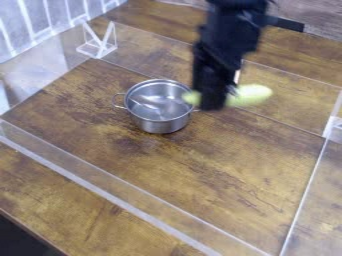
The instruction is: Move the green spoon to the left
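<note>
The end effector (pixel 211 98), blurred at upper centre, grasps the green spoon (pixel 247 96); lowering too early could strike the steel pot (pixel 160 107).

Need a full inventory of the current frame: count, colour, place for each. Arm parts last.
Spoon: 1, yellow-green handle, in the gripper above the table, right of the pot in the picture; blurred
Pot: 1, silver, two side handles, on the table near the middle
Table: 1, brown wood, across most of the view
Clear panels: several, transparent, along the table edges; exact count unclear
Clear stand: 1, transparent, far left part of the table
Slatted backdrop: 1, white, upper left corner
Arm: 1, black, from the top of the picture, blurred
Gripper: 1, black, closed on the spoon
</note>
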Available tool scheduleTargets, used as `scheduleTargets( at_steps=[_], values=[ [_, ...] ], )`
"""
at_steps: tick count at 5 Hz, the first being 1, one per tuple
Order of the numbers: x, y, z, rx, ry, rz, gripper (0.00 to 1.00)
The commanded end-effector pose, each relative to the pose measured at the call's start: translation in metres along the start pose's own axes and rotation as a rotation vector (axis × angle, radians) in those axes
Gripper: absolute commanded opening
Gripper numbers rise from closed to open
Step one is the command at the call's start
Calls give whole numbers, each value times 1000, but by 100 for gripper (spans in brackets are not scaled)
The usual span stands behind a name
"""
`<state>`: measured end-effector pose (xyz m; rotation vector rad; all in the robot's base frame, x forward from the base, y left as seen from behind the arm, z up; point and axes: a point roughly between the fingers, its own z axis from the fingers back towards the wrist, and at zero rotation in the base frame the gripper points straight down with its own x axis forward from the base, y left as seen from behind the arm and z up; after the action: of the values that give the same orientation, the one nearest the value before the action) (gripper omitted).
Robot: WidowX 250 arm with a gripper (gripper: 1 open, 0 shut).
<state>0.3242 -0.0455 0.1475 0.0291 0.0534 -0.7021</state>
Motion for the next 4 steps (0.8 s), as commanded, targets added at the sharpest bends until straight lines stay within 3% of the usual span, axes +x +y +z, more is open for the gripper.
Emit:
scheduleTargets(
  at_steps=[1,2,3,4],
  values=[
    [-52,22,7,34,-35,79,0],
    [-85,51,3,43,-18,51,0],
    [-109,76,2,47,-9,33,0],
    [-125,88,-4,56,-32,30,0]
  ],
)
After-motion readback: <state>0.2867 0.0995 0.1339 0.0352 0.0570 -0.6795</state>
